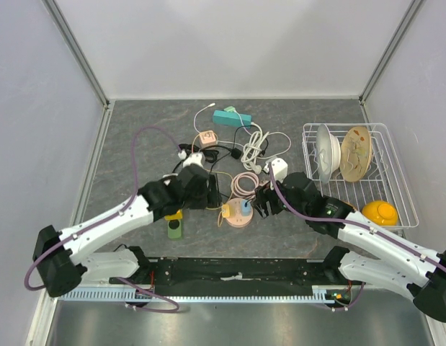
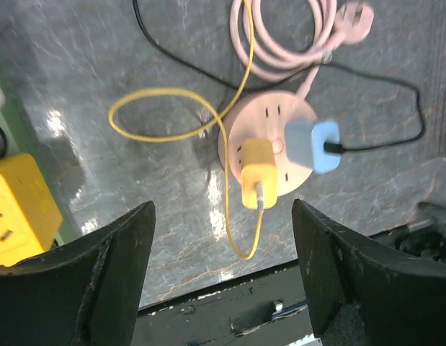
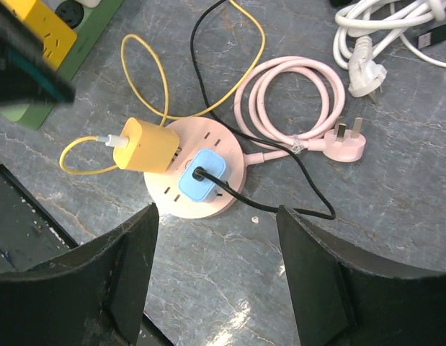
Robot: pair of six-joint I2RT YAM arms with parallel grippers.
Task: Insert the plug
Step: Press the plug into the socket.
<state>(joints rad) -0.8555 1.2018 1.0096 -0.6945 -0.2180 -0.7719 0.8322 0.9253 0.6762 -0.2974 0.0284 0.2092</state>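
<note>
Between the two black fingers of the left pincer (image 2: 223, 213) is only air. It is wide open and holds nothing. It hangs behind and to the left of the yellow plug (image 2: 257, 175). The right pincer (image 3: 217, 216) is wide open too, with nothing in it. It hangs off to the other side.

A few things could go wrong from here. The yellow cord (image 2: 112, 117) loops out close under the left fingers. If a finger hooks that loop when the arm moves, it could tug the plug back out. The pink block (image 2: 269, 115) looks small and light, and nothing holds it down. A bump from one side could make it slide on the table (image 2: 78, 65). The yellow plug sits at the very edge of the block, and it is hard to tell if it is pushed all the way down. If it is only half in, it could tip and pop loose. The two pincers are also near each other, so they could knock together.

The yellow plug is a chunky little box with round corners. It stands in the pink block, just beside the blue plug (image 2: 313, 144), which has a black cord (image 2: 381, 146). The job is not done yet.
</note>
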